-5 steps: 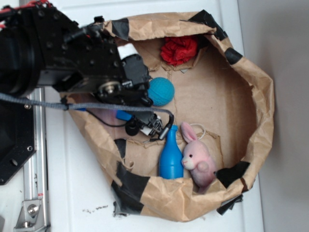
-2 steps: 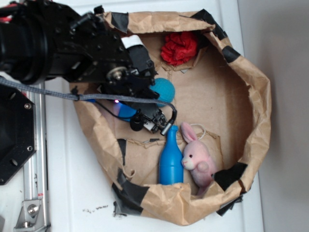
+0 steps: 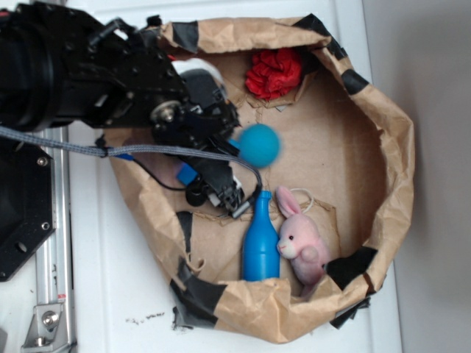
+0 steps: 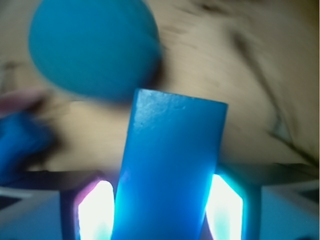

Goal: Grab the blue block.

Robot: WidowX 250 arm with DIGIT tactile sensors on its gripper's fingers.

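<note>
Wrist view had the blue block (image 4: 167, 170) pinched between the gripper's (image 4: 165, 210) glowing pads, sticking out toward the teal ball (image 4: 92, 47) just beyond its far end. Best play, I judged: hold the squeeze and lift straight, clear of that ball.

My gripper (image 4: 167, 210) sits inside the bag (image 3: 397, 147), near its left wall, with the block (image 4: 170, 170) lying flat between my two fingers (image 4: 95, 210). In the wrist view the ball (image 4: 95, 47) lies beyond the block's far end and to its left. In the exterior view the ball (image 3: 257, 144) is at my arm's right; the bottle (image 3: 260, 243) lies below it, the rabbit (image 3: 302, 246) against the bottle's right side, and the crumpled cloth (image 3: 274, 73) at the bag's upper edge.
</note>
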